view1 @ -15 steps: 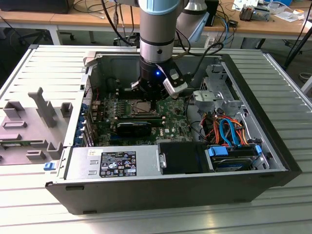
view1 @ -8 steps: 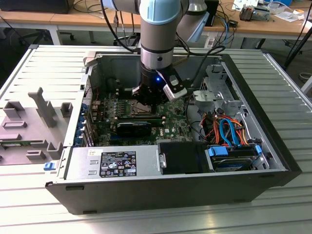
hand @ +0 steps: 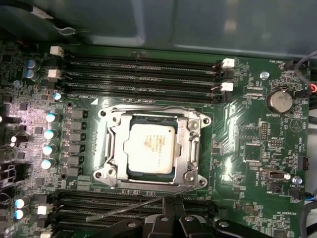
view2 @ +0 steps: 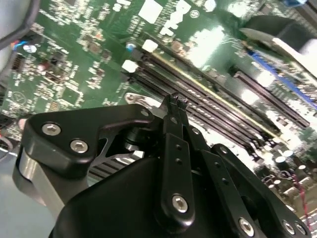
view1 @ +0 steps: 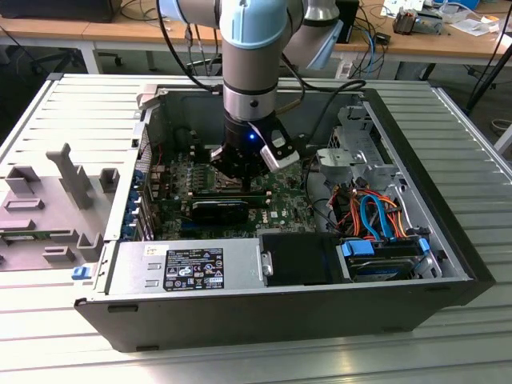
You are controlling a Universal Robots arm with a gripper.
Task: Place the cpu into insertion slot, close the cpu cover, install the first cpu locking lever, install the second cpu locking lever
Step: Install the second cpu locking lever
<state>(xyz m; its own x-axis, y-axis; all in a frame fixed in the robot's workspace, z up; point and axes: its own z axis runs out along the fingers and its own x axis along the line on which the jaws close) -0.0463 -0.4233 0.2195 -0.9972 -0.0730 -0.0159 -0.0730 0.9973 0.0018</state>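
The cpu (hand: 148, 148), a silver-grey square chip, lies flat in the insertion slot (hand: 148, 177) on the green motherboard (hand: 247, 148). The cpu cover (hand: 190, 144), a silvery frame, is folded down over the chip's edges. One thin wire locking lever (hand: 124, 210) stands out at a slant from the socket's near side, over the black memory slots. My gripper (hand: 171, 201) is shut, with its fingertips together right at this lever; whether they pinch it I cannot tell. The second wrist view shows the closed gripper (view2: 176, 101) just above the board. In the exterior view the gripper (view1: 232, 172) hangs low inside the open computer case.
Long black memory slots (hand: 143, 74) run on both sides of the socket. A black card (view1: 220, 210) stands close in front of the gripper. The power supply (view1: 192, 268), coloured cables (view1: 376, 216) and a metal drive cage (view1: 360, 152) fill the case. A grey fixture (view1: 56, 200) lies at the exterior view's left.
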